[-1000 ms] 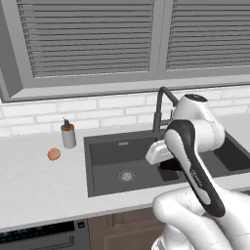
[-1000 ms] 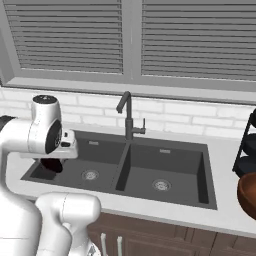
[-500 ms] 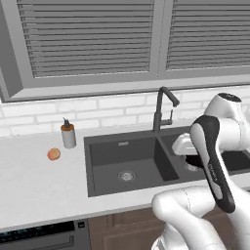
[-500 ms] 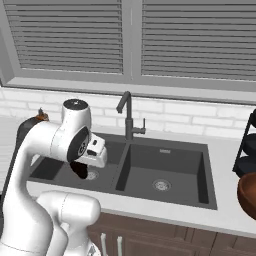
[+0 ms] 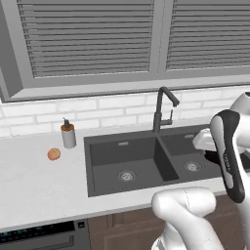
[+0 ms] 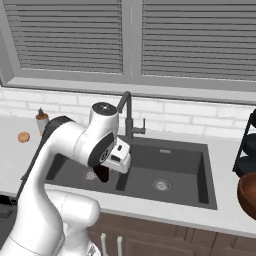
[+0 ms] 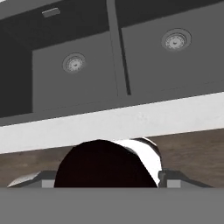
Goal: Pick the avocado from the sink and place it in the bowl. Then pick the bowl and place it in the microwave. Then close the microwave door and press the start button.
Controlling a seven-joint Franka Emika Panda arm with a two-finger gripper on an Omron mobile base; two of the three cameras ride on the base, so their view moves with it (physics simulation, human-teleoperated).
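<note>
Jaws closed around the avocado (image 6: 102,175), dark and rounded, pinched under the gripper (image 6: 102,173) at the end of the bent white arm. Held in the air over the front of the sink (image 6: 175,165), near the divider between the two basins, clear of the basin floor. In the hand view, seen as a near-black dome (image 7: 103,166) low in the middle, with both drains and the white counter edge beyond. Bowl (image 6: 248,195) on the counter well to the right of the sink, cut by the picture edge. Black faucet (image 5: 163,110) behind the basins; soap bottle (image 5: 68,135) and orange fruit (image 5: 53,154) on the counter to the left.
</note>
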